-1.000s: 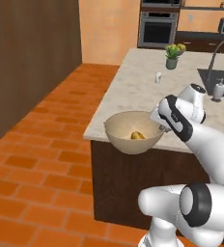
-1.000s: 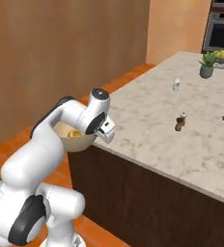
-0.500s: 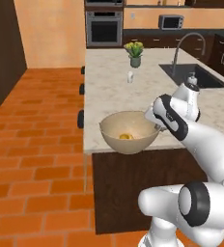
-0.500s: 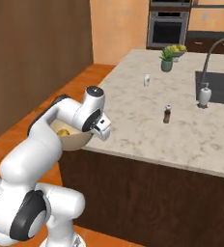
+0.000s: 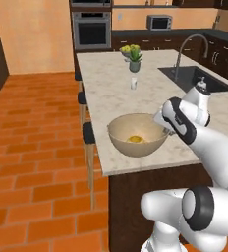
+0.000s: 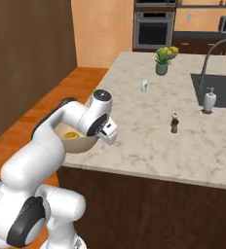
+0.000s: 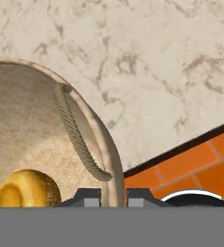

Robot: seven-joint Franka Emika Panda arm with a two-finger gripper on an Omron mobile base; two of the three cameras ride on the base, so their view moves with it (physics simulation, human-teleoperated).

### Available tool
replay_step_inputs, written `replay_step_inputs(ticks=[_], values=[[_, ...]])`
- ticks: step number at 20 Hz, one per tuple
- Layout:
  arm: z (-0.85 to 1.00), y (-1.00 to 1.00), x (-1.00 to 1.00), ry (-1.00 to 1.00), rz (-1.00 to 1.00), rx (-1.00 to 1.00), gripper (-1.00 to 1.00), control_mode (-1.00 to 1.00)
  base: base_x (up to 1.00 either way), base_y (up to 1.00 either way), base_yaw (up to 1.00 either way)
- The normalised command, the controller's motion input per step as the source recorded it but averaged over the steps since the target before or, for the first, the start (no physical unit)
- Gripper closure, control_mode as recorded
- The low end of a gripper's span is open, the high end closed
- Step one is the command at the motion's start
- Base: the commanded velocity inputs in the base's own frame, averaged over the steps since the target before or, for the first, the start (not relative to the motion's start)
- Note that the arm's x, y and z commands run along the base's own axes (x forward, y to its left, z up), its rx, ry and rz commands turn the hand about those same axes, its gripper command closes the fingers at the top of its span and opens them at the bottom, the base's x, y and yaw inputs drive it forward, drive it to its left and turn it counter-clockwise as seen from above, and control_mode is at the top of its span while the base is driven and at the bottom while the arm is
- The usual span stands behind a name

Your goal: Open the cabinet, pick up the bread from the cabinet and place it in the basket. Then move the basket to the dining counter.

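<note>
The bread (image 5: 134, 139) sits in the bottom of the basket (image 5: 121, 140), which hangs over the dining counter (image 5: 106, 88) at its near edge, the gripper (image 7: 113, 197) clamped tight on the right rim. Released here, the basket could tip off that edge and spill the bread.

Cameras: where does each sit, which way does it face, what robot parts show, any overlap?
Left base view: behind the arm's left, facing forward-down over the dining counter; arm lower right, hand at the basket rim.
Right base view: behind its right, same counter; arm lower left, partly hiding the basket.
Hand view: on the hand, looking along the fingertips clamping the rim, bread inside.
Shared: basket, bread, counter.
</note>
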Motion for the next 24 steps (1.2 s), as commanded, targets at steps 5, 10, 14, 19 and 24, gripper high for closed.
replay_step_inputs(ticks=[5,10,14,19,24], values=[[0.00,0.00,0.00,0.00,0.00,0.00,1.00,1.00,0.44,0.25,-0.30],[0.00,0.00,0.00,0.00,0.00,0.00,1.00,1.00,0.69,0.38,-0.17],[-0.31,0.39,0.99,-0.01,-0.14,-0.04,1.00,-1.00,0.00,0.00,0.00],[-0.45,0.19,1.00,0.00,-0.18,-0.02,1.00,-1.00,0.00,0.00,0.00],[-0.28,0.00,0.98,0.04,-0.07,0.01,1.00,-1.00,0.00,0.00,0.00]])
